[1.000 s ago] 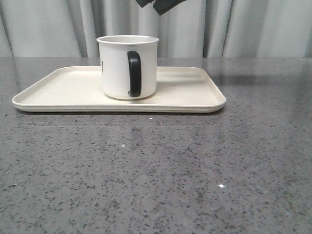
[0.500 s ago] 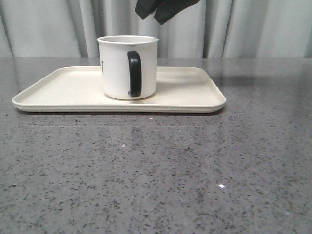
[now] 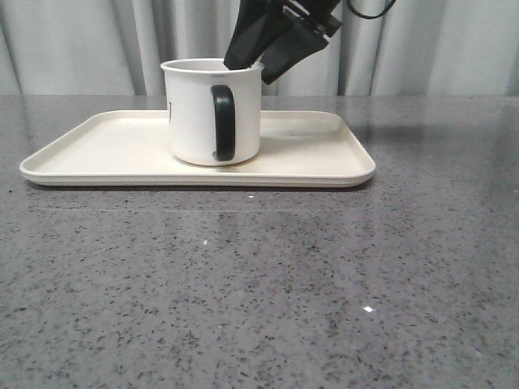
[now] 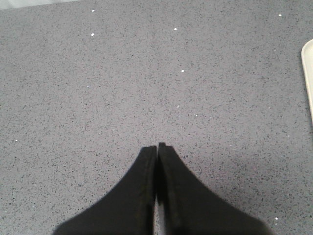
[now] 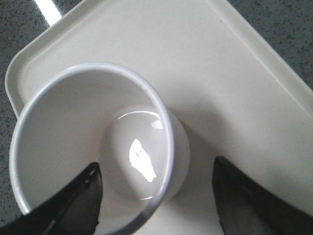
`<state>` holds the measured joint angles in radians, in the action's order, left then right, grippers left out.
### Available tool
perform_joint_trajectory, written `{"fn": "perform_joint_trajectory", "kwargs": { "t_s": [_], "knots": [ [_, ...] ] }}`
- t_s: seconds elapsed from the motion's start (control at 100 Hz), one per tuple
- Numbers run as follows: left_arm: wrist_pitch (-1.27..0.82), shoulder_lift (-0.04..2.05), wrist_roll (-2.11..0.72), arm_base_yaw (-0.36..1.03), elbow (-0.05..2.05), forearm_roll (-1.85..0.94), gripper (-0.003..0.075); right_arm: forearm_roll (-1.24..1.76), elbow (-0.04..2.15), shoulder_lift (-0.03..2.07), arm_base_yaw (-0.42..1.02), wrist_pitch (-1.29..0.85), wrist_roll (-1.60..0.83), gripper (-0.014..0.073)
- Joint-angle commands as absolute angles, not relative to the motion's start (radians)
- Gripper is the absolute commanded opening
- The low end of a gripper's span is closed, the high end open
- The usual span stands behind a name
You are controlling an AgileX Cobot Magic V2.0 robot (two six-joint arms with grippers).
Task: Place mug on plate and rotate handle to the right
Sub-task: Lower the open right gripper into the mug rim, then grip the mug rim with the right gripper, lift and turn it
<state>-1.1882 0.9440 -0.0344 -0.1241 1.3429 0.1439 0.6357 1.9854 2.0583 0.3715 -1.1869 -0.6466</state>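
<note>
The white mug (image 3: 212,111) stands upright on the cream plate (image 3: 316,158), its black handle (image 3: 224,122) facing the camera in the front view. My right gripper (image 3: 253,71) comes down from above at the mug's back right rim. It is open: in the right wrist view one finger (image 5: 80,198) is inside the mug (image 5: 88,142) and the other finger (image 5: 244,200) is outside over the plate (image 5: 230,83), the rim between them. The handle is hidden in that view. My left gripper (image 4: 157,146) is shut and empty over bare table.
Grey speckled tabletop (image 3: 268,284) stretches in front of the plate. A pale curtain (image 3: 438,49) hangs behind the table. In the left wrist view a corner of the plate (image 4: 308,73) shows at the frame's edge.
My right gripper has come down from the top of the front view to the mug's rim. The mug and plate have not moved.
</note>
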Motion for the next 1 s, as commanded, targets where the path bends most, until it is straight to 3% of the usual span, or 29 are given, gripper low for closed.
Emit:
{"fn": "perform_joint_trajectory", "kwargs": {
  "t_s": [0.0, 0.84, 0.99],
  "knots": [
    [-1.131, 0.936, -0.026, -0.125, 1.364, 0.144, -0.0020, 0.670, 2.017, 1.997, 0.376, -1.157, -0.647, 0.0487],
    [-1.129, 0.936, -0.026, -0.125, 1.364, 0.142, -0.0020, 0.668, 2.017, 2.026, 0.393, -1.153, -0.641, 0.0486],
    [-1.129, 0.936, -0.026, -0.125, 1.364, 0.142, -0.0020, 0.668, 2.017, 2.027, 0.393, -1.156, -0.640, 0.0370]
  ]
}}
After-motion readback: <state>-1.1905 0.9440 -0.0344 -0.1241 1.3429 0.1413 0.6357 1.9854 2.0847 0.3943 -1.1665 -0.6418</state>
